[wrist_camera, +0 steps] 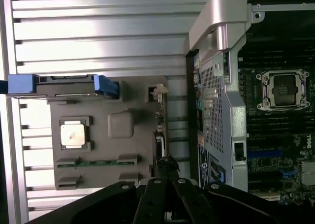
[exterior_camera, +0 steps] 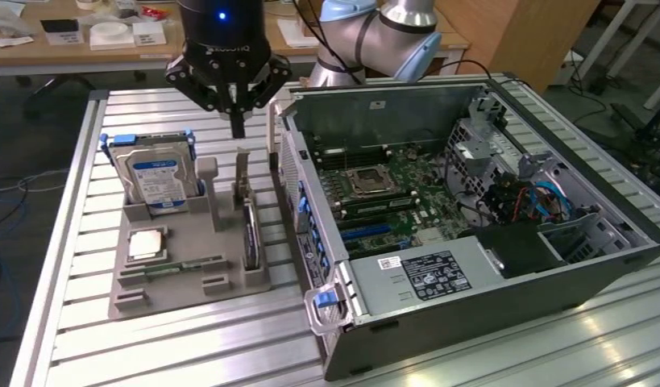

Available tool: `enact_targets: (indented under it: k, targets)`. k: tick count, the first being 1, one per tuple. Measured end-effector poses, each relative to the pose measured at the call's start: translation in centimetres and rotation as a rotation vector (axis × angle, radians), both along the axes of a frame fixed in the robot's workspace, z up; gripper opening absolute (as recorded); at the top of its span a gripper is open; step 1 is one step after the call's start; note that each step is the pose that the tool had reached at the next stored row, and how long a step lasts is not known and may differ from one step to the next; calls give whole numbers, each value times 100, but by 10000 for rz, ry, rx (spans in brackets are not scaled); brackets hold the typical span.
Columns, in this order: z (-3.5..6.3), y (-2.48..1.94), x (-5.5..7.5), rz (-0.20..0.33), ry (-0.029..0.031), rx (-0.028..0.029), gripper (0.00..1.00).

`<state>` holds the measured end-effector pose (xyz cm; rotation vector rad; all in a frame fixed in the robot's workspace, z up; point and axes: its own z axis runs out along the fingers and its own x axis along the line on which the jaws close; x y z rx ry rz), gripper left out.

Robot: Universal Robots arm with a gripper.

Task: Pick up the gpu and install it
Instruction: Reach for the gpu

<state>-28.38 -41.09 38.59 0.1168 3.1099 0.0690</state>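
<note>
- The gpu [exterior_camera: 249,226] stands on its long edge in a slot of the grey holder [exterior_camera: 190,286], on the holder's side nearest the computer case [exterior_camera: 502,266]. In the wrist view it appears edge-on as a thin dark strip [wrist_camera: 160,130].
- The pincer [exterior_camera: 238,129] hangs just above the gpu's far upper end. Its fingers are pressed together into one black prong and grip nothing. The tip does not touch the card. In the wrist view the closed tips [wrist_camera: 166,165] sit over the card's line.
- The same holder also carries other parts:
  - a hard drive [exterior_camera: 158,173] with a blue-white label, upright in blue rails at the far end
  - a square silvery processor chip [exterior_camera: 147,242] lying flat
  - a narrow green memory stick [exterior_camera: 184,264] standing on its long edge nearer the holder's front edge
- The holder rests on the slatted metal worktop [exterior_camera: 147,347], toward the worktop's edge at the exterior view's left.
- The computer case lies on its side, open, just beside the holder and toward the exterior view's right. Its green motherboard [exterior_camera: 389,181] and empty processor socket [exterior_camera: 367,179] face up.
</note>
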Motion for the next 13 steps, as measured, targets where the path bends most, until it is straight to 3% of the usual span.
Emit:
enact_targets:
  k: [7,13]
  targets:
    - [0,-114,0,1,0,0,11]
    - [0,-120,0,1,0,-1,11]
